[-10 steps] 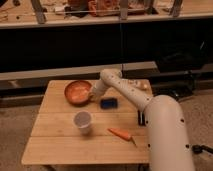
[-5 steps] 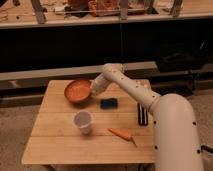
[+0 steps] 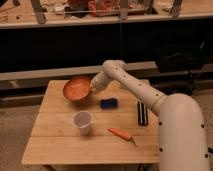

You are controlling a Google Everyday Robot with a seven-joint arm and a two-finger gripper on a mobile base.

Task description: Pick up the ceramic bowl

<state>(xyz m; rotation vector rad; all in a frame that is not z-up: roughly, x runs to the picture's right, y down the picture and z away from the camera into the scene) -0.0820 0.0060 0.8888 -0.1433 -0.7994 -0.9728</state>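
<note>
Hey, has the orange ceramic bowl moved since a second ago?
Yes. The round orange-brown ceramic bowl, with the claw at its right rim, now hangs tilted and higher above the wooden table.

Colours first: the ceramic bowl (image 3: 77, 88) glows orange-brown, its inside mottled with paler glossy flecks, held tilted in the air at eleven o'clock over the table (image 3: 60, 145), which is pale blond wood in plank stripes. The gripper (image 3: 93, 88), off-white like the whole arm (image 3: 145, 90), meets the bowl's rim at its three o'clock side. At six o'clock from the bowl, a plain white cup (image 3: 82, 121). A deep blue sponge (image 3: 109, 103) lies at table centre. An orange carrot (image 3: 121, 134) sits at five o'clock, and a black utensil pair (image 3: 142, 113) lies at three o'clock.
</note>
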